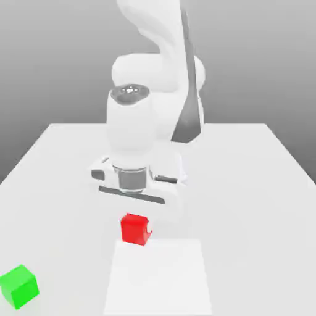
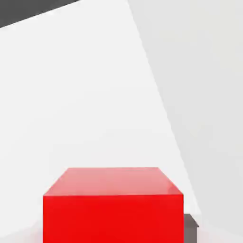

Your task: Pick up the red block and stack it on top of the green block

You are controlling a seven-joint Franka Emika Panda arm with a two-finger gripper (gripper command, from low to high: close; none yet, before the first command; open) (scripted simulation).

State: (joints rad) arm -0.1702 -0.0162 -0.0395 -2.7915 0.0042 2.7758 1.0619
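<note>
**Gripper closing narrow on red block, green block sitting apart**

Gripper [image 1: 136, 228] is pointing down and holding the red block [image 1: 134, 229], jaws standing only block-wide. One fingertip [image 1: 149, 227] is showing against the block's side, toward the exterior view's right. Hand view is showing the block close up, with a dark finger part just beside it. Red block is sitting near the edge of the white square [image 1: 158, 278]; can't tell if it is touching the table [image 1: 247, 216] or hanging just above. Green block [image 1: 19, 287] is resting well apart, near the exterior view's lower left corner.
</note>
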